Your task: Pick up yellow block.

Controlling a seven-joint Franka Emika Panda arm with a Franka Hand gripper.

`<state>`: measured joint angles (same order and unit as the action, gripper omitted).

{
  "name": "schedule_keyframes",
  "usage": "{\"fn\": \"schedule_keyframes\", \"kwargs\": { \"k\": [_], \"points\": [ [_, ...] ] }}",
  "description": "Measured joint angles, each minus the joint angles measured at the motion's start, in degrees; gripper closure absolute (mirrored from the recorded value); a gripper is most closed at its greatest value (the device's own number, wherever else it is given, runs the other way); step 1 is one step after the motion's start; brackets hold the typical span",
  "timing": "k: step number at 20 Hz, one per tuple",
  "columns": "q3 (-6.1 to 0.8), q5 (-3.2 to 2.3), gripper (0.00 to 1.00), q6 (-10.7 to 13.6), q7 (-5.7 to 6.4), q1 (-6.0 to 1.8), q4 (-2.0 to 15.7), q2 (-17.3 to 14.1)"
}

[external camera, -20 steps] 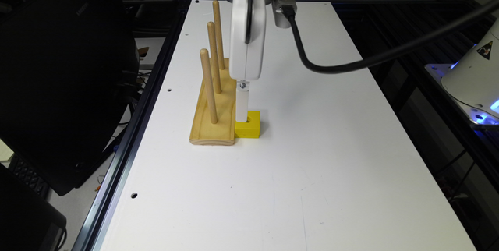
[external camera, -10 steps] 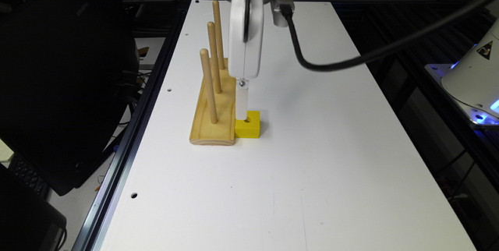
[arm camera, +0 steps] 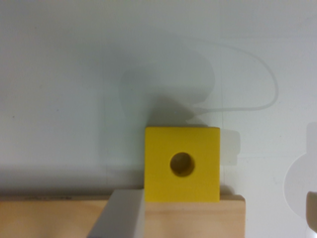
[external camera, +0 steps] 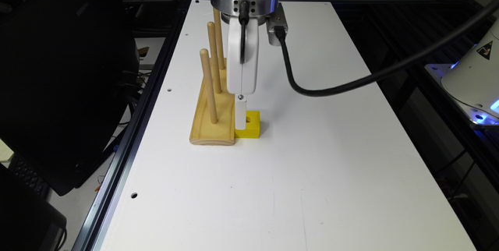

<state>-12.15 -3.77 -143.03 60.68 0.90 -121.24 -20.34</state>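
Note:
The yellow block (external camera: 249, 124) lies flat on the white table, its side against the long edge of the pale wooden base (external camera: 212, 126). In the wrist view the yellow block (arm camera: 182, 164) shows its round hole from straight above, with the wooden base (arm camera: 59, 218) along one side. My gripper (external camera: 241, 124) hangs straight down over the block and is open. One finger (arm camera: 121, 213) stands low over the base beside the block. The other finger (arm camera: 307, 196) is a blur far off on the block's other side. Nothing is held.
Three upright pegs (external camera: 209, 87) rise from the wooden base, close to the gripper's white body. A black cable (external camera: 351, 83) loops from the wrist toward the exterior view's right. A dark monitor (external camera: 62, 87) stands off the table (external camera: 292, 188) at the exterior view's left.
The gripper has come down toward the yellow block. The block and the wooden base have not moved.

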Motion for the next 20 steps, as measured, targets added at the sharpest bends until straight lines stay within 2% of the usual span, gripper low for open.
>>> {"fn": "schedule_keyframes", "kwargs": {
  "k": [4, 10, 17, 20],
  "points": [
    [0.09, -0.03, 0.0, 0.1, 0.0, 0.0, -0.03, 0.0],
    [0.59, -0.2, 0.0, 0.1, -0.06, -0.04, -0.04, 0.0],
    [0.69, -0.25, 0.0, 0.1, -0.06, -0.04, -0.15, 0.0],
    [0.82, -0.48, 0.0, -0.7, -0.06, -0.03, -0.3, -1.4]
  ]
}}
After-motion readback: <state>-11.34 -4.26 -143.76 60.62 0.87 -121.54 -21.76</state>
